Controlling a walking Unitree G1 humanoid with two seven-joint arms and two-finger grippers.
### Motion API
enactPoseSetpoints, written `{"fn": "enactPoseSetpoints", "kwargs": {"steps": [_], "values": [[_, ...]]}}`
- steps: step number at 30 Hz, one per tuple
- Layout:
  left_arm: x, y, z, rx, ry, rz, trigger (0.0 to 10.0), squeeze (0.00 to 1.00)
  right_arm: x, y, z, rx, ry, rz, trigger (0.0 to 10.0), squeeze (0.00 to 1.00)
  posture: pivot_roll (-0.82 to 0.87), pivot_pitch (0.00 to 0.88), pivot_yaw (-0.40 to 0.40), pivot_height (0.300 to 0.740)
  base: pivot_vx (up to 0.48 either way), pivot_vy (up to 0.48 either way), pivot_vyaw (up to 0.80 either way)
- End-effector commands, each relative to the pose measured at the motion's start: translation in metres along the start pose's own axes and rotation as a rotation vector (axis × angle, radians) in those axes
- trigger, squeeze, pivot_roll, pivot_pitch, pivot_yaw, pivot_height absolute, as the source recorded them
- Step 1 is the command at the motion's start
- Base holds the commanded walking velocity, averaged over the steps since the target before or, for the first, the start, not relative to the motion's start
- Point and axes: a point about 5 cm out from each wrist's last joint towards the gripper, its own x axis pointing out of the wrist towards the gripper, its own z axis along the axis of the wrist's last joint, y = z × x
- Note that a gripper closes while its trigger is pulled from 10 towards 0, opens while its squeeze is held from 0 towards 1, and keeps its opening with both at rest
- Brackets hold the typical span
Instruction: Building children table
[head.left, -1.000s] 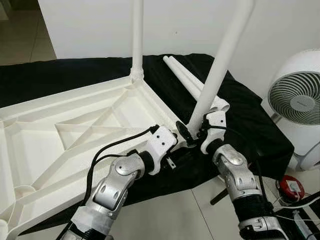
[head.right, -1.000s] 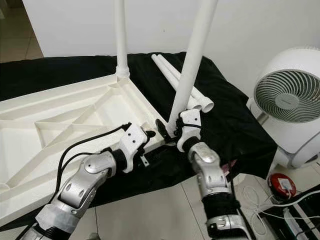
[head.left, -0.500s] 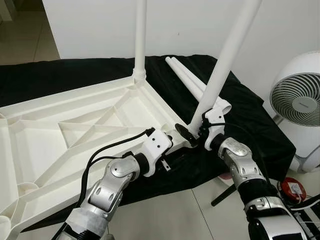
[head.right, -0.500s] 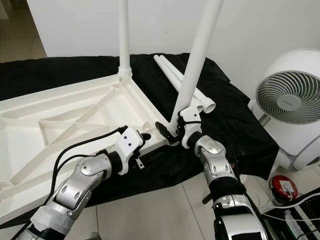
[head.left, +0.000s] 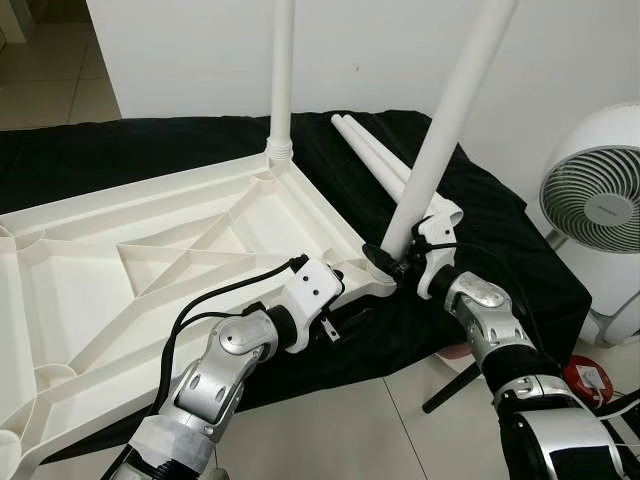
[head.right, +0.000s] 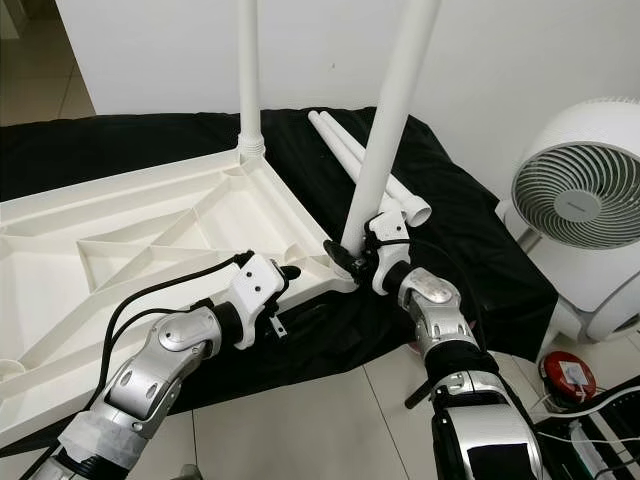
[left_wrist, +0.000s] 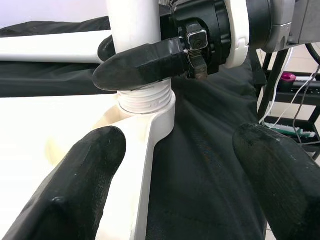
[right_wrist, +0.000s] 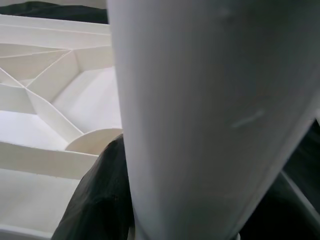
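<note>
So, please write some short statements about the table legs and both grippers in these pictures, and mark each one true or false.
1. The right gripper grips the leaning leg near its base. True.
2. The left gripper is shut on that leg. False: its fingers are spread open beside the corner socket.
3. Two spare legs lie on the black cloth. True.
4. No leg is mounted on the tabletop. False: an upright leg stands at the far corner.
</note>
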Motion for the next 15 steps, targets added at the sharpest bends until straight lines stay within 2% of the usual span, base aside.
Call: {"fn": "enactPoseSetpoints", "kwargs": {"steps": [1,2,3,5,8,9,15], "values": [[0.001,-0.003,0.003,0.017,-0.017,-0.024,10.0,0.00,-0.005,0.006,-0.018,0.034,0.064,0.008,0.7,0.00,0.02,0.000,-0.074,0.740,0.000,0.000,0.00],[0.001,-0.003,0.003,0.017,-0.017,-0.026,10.0,0.00,-0.006,0.006,-0.019,0.043,0.063,-0.003,0.7,0.00,0.02,0.000,-0.074,0.740,0.000,0.000,0.00],[0.001,-0.004,0.003,0.018,-0.017,-0.028,10.0,0.00,-0.007,0.007,-0.020,0.066,0.049,-0.020,10.0,0.00,0.02,0.000,-0.075,0.740,0.000,0.000,0.00],[0.001,-0.004,0.003,0.018,-0.017,-0.028,10.0,0.00,-0.006,0.007,-0.021,0.071,0.045,-0.021,10.0,0.00,0.02,0.000,-0.075,0.740,0.000,0.000,0.00],[0.001,-0.003,0.001,0.020,-0.012,-0.029,10.0,0.00,-0.006,0.006,-0.023,0.080,0.057,-0.129,10.0,0.00,0.02,0.000,-0.075,0.740,0.000,0.000,0.00],[0.001,-0.003,0.001,0.020,-0.012,-0.029,10.0,0.00,-0.006,0.006,-0.023,0.080,0.057,-0.129,10.0,0.00,0.02,0.000,-0.075,0.740,0.000,0.000,0.00],[0.001,0.000,0.000,0.020,-0.011,-0.019,10.0,0.00,-0.002,0.023,-0.025,0.128,0.029,-0.267,10.0,0.00,0.01,0.000,-0.080,0.740,0.000,0.000,0.00]]}}
